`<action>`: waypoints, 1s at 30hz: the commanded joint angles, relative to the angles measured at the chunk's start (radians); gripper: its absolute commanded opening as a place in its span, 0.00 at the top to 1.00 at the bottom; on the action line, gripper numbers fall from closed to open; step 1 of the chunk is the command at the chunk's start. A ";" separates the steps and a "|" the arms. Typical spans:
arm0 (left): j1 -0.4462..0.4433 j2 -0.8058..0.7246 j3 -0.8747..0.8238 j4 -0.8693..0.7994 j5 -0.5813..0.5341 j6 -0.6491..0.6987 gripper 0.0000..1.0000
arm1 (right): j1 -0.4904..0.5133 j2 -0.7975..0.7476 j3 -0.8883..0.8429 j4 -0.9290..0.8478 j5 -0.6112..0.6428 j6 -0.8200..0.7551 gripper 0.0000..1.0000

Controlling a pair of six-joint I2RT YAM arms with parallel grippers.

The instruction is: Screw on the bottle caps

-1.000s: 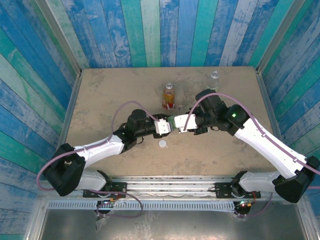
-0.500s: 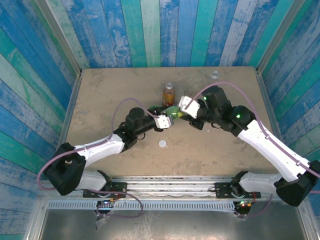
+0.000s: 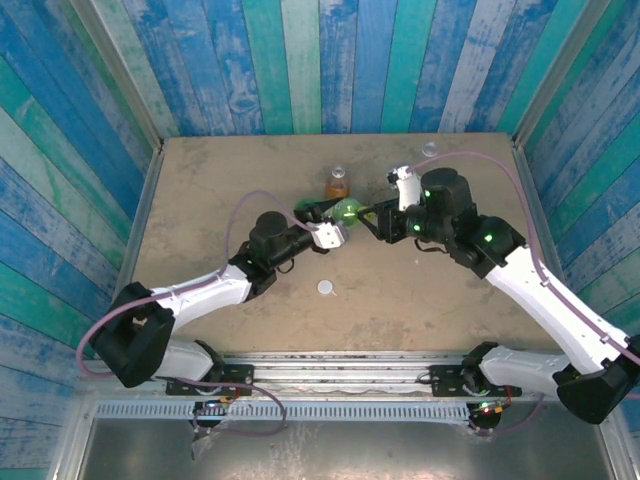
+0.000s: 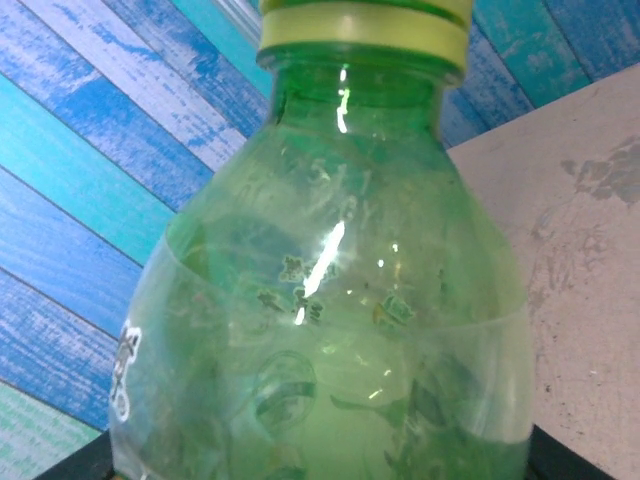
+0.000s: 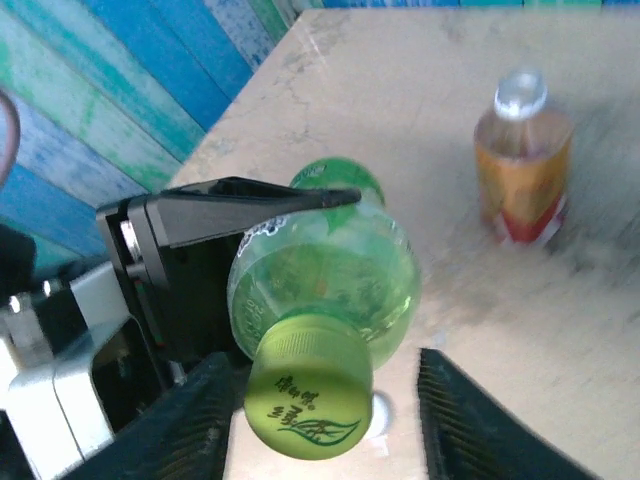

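My left gripper [image 3: 336, 220] is shut on the green bottle [image 3: 347, 210] and holds it tilted above the table's middle. In the left wrist view the green bottle [image 4: 330, 300] rises from the jaws to a yellow-green cap [image 4: 365, 28]. The right wrist view looks onto that yellow-green cap [image 5: 308, 402] seated on the bottle's neck. My right gripper [image 5: 330, 425] is open, with one finger [image 5: 190, 425] close beside the cap and the other well apart from it. From above, the right gripper [image 3: 372, 218] sits just right of the bottle. A white cap [image 3: 326, 287] lies on the table.
The amber bottle with a red label [image 3: 337, 184] stands just behind the grippers, and it also appears as the amber bottle [image 5: 520, 165] with a whitish top. A clear bottle [image 3: 430, 150] stands at the back right. Blue plank walls close in the table [image 3: 200, 200].
The right gripper has opened off the yellow-green cap. Both arms have shifted toward the back of the table, the left one carrying the green bottle.
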 commanded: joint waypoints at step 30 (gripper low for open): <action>0.029 -0.055 0.091 -0.348 0.362 -0.005 0.43 | 0.145 0.025 0.134 -0.401 0.129 -1.383 0.55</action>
